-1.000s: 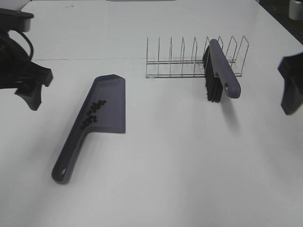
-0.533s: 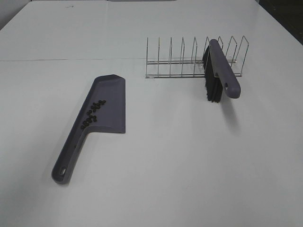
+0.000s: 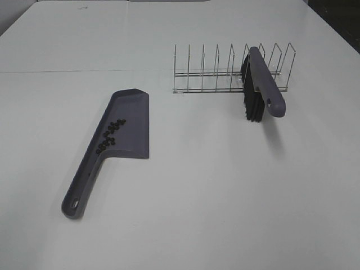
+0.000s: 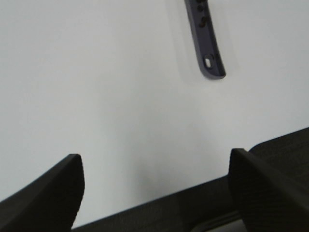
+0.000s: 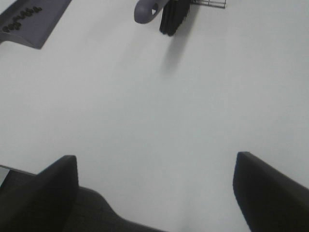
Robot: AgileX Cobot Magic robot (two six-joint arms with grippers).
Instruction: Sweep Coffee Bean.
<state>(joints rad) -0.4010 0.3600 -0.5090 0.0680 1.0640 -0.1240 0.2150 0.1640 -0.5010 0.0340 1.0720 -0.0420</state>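
- the coffee bean (image 3: pixel 111 135) cluster lies inside the grey-purple dustpan (image 3: pixel 133 128), gathered in a loose line along the pan's left wall, close to where the pan narrows into its handle
- the dustpan lies flat on the white table (image 3: pixel 214 185), left of middle in the high view, with its handle pointing toward the near left and a hanging hole at the handle's end
- the brush (image 3: pixel 264 87) leans in the wire rack (image 3: pixel 225 73) at the far right, black bristles hanging down in front of the rack, handle end nearest the camera
- brush and dustpan are well apart, with bare table between them
- neither arm shows in the high view
- the left gripper (image 4: pixel 154 193) appears only in its wrist view: both fingers spread wide with nothing between them, above bare table, the dustpan's handle end well beyond them
- the right gripper (image 5: pixel 154 193) in its wrist view is likewise spread wide and holds nothing, with the brush and a corner of the dustpan well beyond its fingers
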